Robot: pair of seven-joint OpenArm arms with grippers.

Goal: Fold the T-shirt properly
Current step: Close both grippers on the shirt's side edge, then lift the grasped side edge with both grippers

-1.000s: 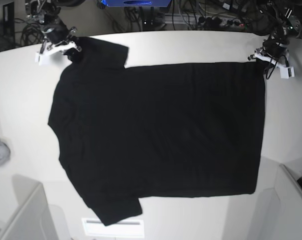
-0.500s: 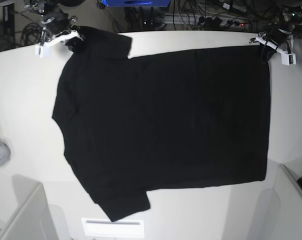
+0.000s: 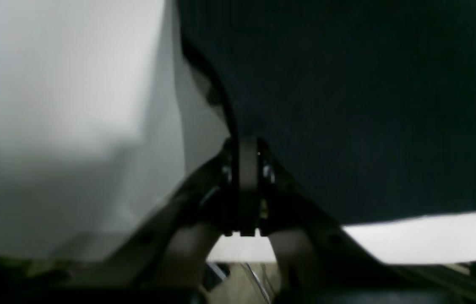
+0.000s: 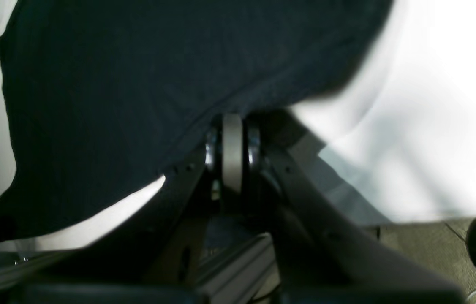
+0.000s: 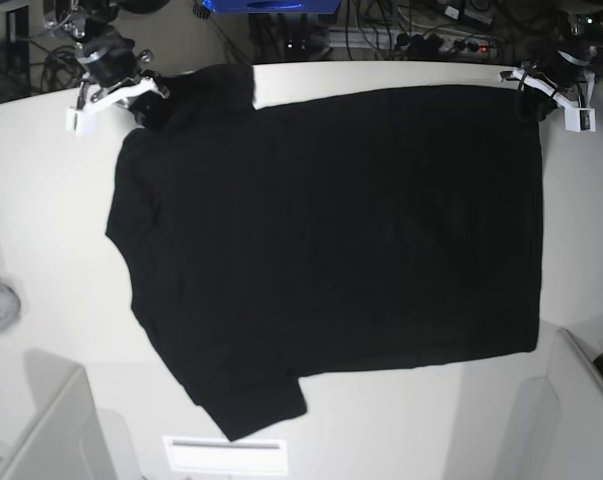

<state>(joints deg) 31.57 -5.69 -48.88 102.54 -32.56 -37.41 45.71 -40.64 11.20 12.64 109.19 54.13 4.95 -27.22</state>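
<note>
Two T-shirt (image 5: 331,230) corners between fingers (image 3: 248,169)

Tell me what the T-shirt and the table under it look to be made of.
T-shirt: soft black knit cloth, matte; it lies limp and drapes where its edges are pinched, with a faint ribbed weave in the left wrist view. Table: smooth white hard surface, probably laminate or painted board, with a mild sheen.

— What colour is the T-shirt (image 5: 331,230)?
— Plain black all over, no print showing on the side facing up.
— And the table (image 5: 51,200)?
— White, unpatterned. The end effectors at its far corners have white parts on dark metal: left end effector (image 5: 537,100), right end effector (image 5: 141,100).
</note>
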